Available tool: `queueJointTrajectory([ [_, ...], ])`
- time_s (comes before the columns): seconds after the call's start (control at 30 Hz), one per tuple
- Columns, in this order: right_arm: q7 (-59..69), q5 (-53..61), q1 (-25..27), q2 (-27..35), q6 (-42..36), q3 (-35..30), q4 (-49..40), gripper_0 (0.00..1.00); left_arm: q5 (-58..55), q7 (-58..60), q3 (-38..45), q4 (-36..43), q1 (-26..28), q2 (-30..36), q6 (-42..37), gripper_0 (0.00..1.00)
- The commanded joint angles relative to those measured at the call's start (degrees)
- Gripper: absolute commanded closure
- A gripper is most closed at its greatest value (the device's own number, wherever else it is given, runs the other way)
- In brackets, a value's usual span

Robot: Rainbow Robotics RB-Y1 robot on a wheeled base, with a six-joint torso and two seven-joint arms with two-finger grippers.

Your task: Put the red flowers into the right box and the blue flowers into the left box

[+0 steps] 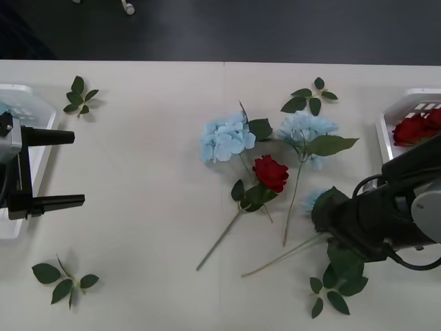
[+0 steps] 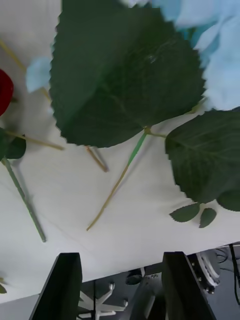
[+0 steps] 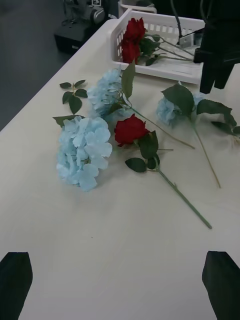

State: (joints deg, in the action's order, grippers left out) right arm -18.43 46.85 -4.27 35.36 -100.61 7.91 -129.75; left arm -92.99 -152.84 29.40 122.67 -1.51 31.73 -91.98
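The right pincer (image 1: pixel 329 210) hung low over a blue flower (image 1: pixel 315 198) near the right side of the tabletop (image 1: pixel 151 207), and I think it was there to pick that flower up. In the right wrist view its two black fingers (image 2: pixel 62 285) stood apart with nothing between them, so it was let go and holding nothing, and the flower's big green leaf (image 2: pixel 120 75) lay on the tabletop beyond them. The left pincer (image 1: pixel 58 169) waited far off at the left side, just by the left box (image 1: pixel 34 103), with its fingers spread wide and empty too. Maybe it stayed there so it could take blue flowers when they came that way. Two more blue flowers lay in the middle of the tabletop, one big fluffy one (image 1: pixel 226 138) and one (image 1: pixel 306 131) beside it with a long stem. One red flower (image 1: pixel 270 172) lay between them, its stem going down toward the front. Some red flowers (image 1: pixel 413 129) were already inside the right box (image 1: pixel 386 131), so part of the job looked done. The red one in the middle was not yet put away, and the three blue ones I could see on the tabletop were not yet in the left box. Little leaf sprigs (image 1: pixel 81 95) lay here and there, and they did not need to go anywhere. The stems crossed each other, so a grab could drag a second flower along.
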Motion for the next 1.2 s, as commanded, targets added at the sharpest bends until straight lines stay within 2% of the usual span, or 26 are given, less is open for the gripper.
queueJointTrajectory([
  [0.03,1.56,-0.53,0.76,2.78,0.24,-0.18,-0.41,0.53,-0.09,-0.62,0.93,0.29,1.6,1.15,0.75,0.0],
  [0.3,2.88,-1.68,3.13,3.14,7.44,2.72,4.25,0.53,-0.09,-0.62,0.93,0.29,1.6,1.15,0.75,0.0],
  [0.57,4.99,-4.05,5.33,3.14,14.12,7.03,4.69,0.53,-0.09,-0.62,0.93,0.29,1.6,1.15,0.75,0.0],
  [0.9,7.27,-12.22,5.86,0.68,18.96,12.57,8.2,0.53,-0.09,-0.62,0.93,0.29,1.6,1.15,0.75,0.0],
  [1.2,8.06,-14.77,5.68,-1.96,20.01,13.97,9.43,0.53,-0.09,-0.62,0.93,0.29,1.6,1.15,0.75,0.0],
])
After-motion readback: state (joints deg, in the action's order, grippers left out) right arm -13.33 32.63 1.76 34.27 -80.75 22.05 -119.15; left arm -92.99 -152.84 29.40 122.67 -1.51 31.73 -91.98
